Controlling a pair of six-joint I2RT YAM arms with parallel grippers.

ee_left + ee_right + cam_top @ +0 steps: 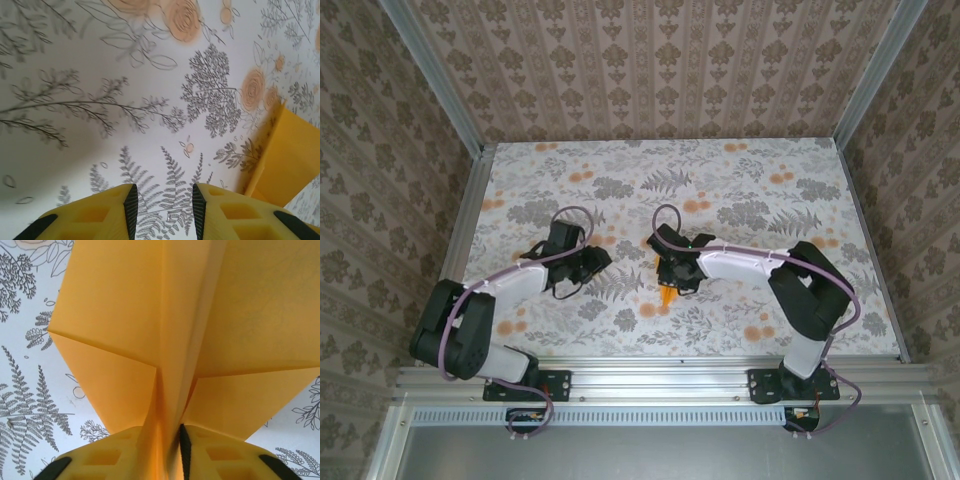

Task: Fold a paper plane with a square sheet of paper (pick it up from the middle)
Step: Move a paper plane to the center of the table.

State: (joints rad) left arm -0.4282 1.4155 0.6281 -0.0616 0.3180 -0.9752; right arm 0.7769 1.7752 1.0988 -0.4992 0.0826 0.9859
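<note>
Right gripper (167,442): part open, and the centre ridge of the paper plane (125,315) is between its two yellow fingers (100,457).
Paper plane, right wrist view: bright-orange flaps are fanned out to both sides of the ridge, and creased folds are seen running away from the fingers.
Paper plane, top view: an orange tip (666,297) is seen poking out on the near side of the right gripper, close to the middle of the table (770,190). Contact with the table cannot be told.
Left gripper (162,205): spread apart, with nothing held. Printed ferns are seen through the gap.
Paper against left gripper: an orange edge (290,160) is seen off to the right, clear of the fingers.
Table: covered in a grey-and-orange floral print.
</note>
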